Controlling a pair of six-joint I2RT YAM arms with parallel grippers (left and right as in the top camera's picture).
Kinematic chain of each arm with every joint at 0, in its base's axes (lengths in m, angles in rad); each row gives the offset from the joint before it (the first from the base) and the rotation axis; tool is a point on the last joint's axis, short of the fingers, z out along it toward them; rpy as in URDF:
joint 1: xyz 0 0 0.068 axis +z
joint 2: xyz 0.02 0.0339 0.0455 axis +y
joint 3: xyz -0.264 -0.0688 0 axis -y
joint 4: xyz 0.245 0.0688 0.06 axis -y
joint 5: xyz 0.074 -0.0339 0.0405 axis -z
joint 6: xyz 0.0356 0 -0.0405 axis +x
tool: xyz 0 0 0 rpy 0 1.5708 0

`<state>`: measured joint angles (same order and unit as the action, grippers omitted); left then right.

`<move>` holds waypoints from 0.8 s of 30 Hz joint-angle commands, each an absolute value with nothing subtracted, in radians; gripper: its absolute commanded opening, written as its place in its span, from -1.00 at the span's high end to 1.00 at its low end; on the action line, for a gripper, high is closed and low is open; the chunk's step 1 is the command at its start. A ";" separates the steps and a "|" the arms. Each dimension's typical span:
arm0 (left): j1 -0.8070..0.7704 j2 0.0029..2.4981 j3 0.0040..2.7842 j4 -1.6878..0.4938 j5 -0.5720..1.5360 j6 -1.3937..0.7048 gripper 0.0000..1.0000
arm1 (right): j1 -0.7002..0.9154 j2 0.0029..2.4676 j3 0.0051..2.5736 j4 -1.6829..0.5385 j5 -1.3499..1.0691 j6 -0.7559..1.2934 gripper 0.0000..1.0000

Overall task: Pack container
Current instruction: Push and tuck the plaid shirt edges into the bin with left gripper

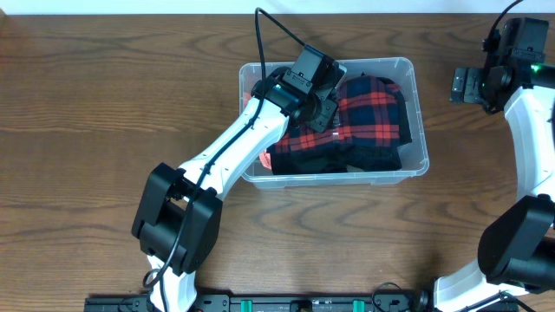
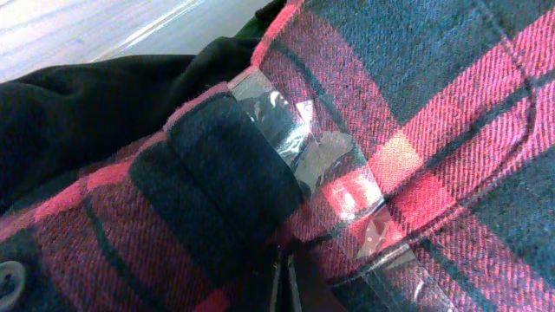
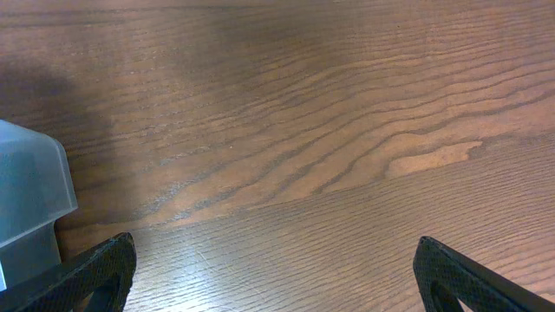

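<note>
container (image 1: 381,177) directly under left gripper (image 1: 326,114), which is down inside near its middle on the plaid shirt (image 1: 368,108).
container packed with the red-black shirt; left wrist view is all fabric (image 2: 434,130) plus a clear shiny strip (image 2: 329,165). only a dark sliver of the left gripper (image 2: 284,282) shows at the bottom edge, so cannot tell how open it is or if cloth is pinched. right gripper (image 1: 460,85) well apart past the container's right end, spread wide (image 3: 276,276) over bare table (image 3: 303,130), holding nothing; container corner (image 3: 26,191) cut off.
</note>
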<state>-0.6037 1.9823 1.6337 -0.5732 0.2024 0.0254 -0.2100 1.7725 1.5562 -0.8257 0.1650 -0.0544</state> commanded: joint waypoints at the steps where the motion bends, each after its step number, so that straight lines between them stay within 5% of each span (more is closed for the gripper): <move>1: -0.605 1.956 1.629 -0.591 0.178 0.025 0.88 | -0.209 1.756 1.572 -0.826 0.165 -0.038 -0.98; 9: -0.620 1.827 1.631 -0.513 0.178 0.025 0.88 | -0.209 1.756 1.572 -0.826 0.165 -0.038 -0.99; 24: -0.711 1.975 1.619 -0.640 0.251 0.033 0.88 | -0.209 1.756 1.572 -0.826 0.165 -0.038 -0.99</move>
<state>-0.7036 1.9182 1.6291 -0.5995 0.2413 0.0257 -0.2100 1.7725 1.5562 -0.8253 0.1650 -0.0544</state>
